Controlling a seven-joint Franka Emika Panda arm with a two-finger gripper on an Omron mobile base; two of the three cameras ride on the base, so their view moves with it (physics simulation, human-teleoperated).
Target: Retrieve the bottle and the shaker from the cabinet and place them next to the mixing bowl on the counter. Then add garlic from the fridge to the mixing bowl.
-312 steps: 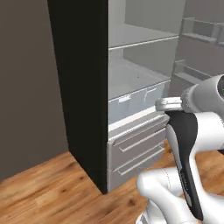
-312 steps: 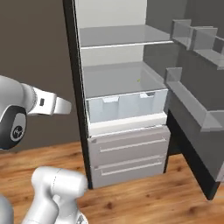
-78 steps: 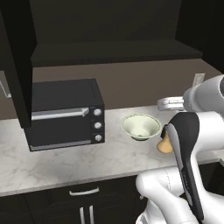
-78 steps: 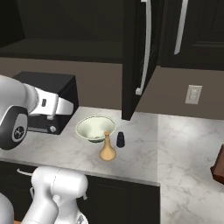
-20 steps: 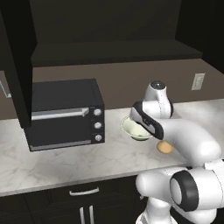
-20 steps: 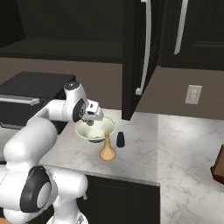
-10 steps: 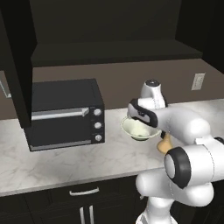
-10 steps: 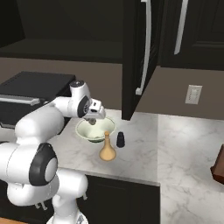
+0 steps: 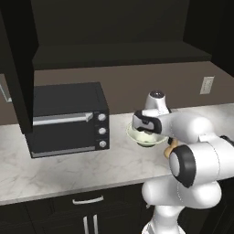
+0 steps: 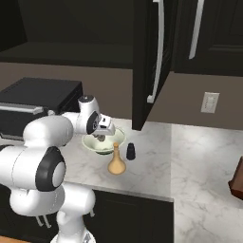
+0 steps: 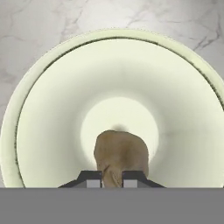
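Garlic [image 11: 121, 153] over mixing bowl [image 11: 52, 109]

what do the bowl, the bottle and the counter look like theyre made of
Bowl: likely glazed ceramic; smooth, even pale cream-green, soft sheen.
Bottle: maybe unglazed clay or wood; flat tan-orange, no shine; hard to tell.
Counter: polished stone, marble-like; white-grey with darker veins.

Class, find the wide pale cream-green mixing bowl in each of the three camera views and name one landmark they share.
Left base view: the mixing bowl sits centre-right, partly behind the white arm.
Right base view: left of centre, behind the tan flask bottle.
Hand view: central, seen from above.
Shared landmark: white-grey marbled counter.
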